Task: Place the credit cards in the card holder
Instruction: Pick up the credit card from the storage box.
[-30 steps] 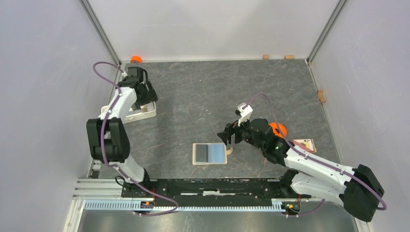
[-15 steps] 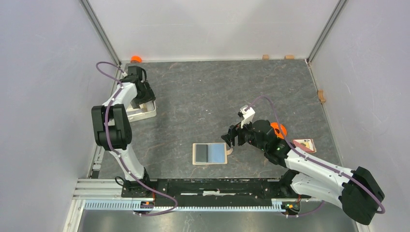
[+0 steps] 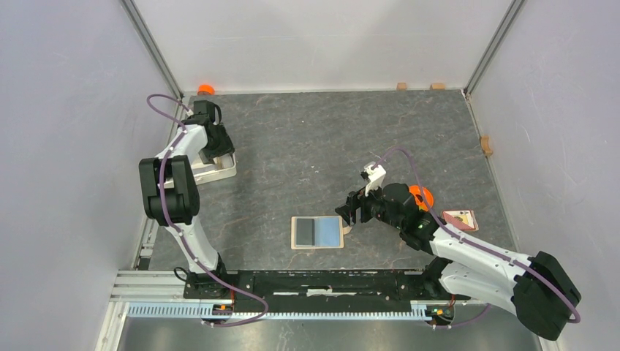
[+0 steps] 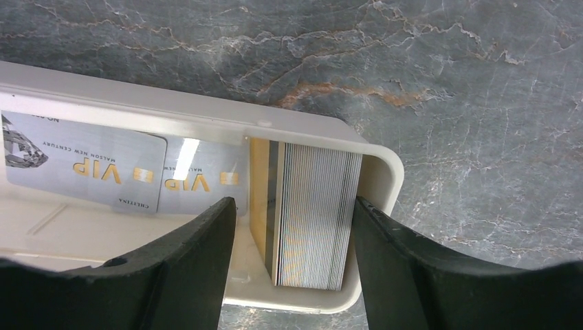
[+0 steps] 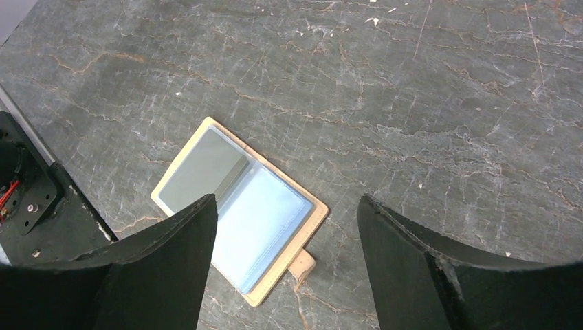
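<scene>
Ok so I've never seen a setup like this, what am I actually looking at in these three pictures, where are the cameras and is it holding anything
These are two robot arms bolted at the near edge of a grey table. The wide picture comes from a fixed camera above and behind them; the other two come from a camera on each wrist, so the dark shapes at the bottom are that arm's own jaws. The left arm reaches to a white tray; the left jaws stand open either side of a stack of cards on edge in its corner, not yet gripping. The right jaws hang open and empty near the card holder, which lies open and flat. One loose card lies beside the right arm.
</scene>
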Robot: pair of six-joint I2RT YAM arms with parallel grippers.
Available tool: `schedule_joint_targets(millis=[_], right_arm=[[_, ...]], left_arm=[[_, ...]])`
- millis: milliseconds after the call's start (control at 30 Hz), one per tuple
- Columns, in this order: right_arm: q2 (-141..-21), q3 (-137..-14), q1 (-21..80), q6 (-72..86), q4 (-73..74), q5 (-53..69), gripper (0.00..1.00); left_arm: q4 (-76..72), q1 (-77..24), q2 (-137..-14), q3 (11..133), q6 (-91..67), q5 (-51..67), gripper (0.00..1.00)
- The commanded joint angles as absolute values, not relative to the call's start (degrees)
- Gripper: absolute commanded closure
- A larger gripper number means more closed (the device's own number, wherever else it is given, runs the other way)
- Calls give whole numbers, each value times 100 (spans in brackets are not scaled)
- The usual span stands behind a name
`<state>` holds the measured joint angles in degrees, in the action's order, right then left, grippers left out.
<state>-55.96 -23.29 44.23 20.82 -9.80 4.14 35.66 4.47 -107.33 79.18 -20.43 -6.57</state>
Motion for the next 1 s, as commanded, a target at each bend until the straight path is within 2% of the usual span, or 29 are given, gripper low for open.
schedule_joint_targets(millis=[0, 300, 967], right_arm=[[-5552, -2288, 4377, 2192, -1261, 491, 21], [-5401, -2217, 4351, 2243, -1230, 503, 21], [-5407, -2181, 4324, 2339, -1274, 508, 22]], left_arm=[[3578, 437, -10645, 8042, -1735, -880, 31], [3941, 439, -10916, 8205, -1607, -1307, 31], [3907, 439, -10371, 8098, -1499, -1503, 32]])
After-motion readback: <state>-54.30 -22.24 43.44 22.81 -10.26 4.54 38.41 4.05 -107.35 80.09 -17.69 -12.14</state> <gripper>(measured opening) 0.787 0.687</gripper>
